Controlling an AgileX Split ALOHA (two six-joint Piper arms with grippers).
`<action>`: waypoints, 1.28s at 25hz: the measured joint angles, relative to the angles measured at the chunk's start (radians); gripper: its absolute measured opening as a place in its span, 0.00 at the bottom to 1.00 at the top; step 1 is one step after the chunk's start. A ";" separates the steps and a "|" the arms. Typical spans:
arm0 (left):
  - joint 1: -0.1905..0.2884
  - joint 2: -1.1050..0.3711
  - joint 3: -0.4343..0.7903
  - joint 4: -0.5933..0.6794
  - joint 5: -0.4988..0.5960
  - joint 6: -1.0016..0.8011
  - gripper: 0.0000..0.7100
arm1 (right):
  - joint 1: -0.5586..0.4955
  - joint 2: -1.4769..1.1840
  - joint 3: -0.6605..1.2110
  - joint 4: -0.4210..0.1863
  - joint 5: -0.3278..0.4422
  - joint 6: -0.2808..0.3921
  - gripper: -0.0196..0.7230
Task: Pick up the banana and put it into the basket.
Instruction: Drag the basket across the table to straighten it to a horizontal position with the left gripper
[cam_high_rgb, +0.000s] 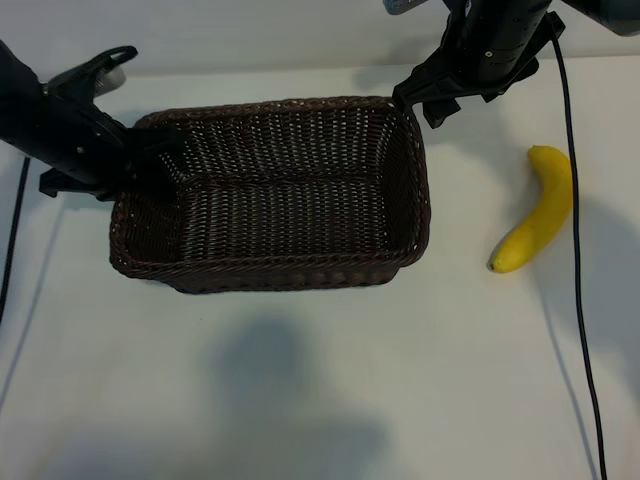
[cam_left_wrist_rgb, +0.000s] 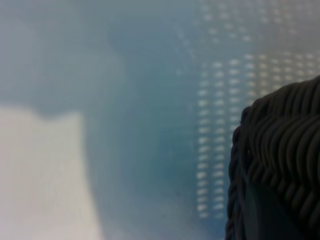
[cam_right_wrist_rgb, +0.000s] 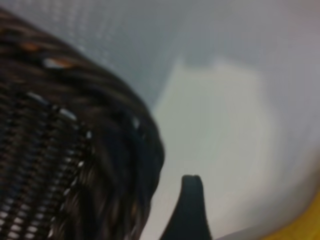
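Left gripper (cam_high_rgb: 150, 160) was clamped on the basket (cam_high_rgb: 270, 262) rim; right gripper (cam_high_rgb: 425, 98), jaws apart, hovered at its far corner, banana (cam_high_rgb: 537, 212) lying apart.

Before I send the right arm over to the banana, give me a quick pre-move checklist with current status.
1. Banana free on the table, right of the basket: ok.
2. Basket interior empty, ready to receive: ok.
3. Right gripper open and empty, at the basket's far right corner: ok.
4. Right gripper over the banana: not ok, off to one side.
5. Left gripper closed on the basket's left rim: ok.
6. Cable near the banana, snag risk: cannot tell.
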 joint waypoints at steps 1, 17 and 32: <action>0.000 0.010 -0.003 0.000 -0.002 -0.001 0.21 | 0.000 0.000 0.000 0.000 0.000 0.000 0.83; -0.061 0.065 -0.016 0.003 -0.071 0.032 0.21 | 0.000 0.000 0.000 0.000 0.000 0.006 0.83; -0.060 0.066 -0.016 -0.001 -0.074 0.032 0.27 | 0.000 0.000 0.000 0.001 0.007 0.006 0.83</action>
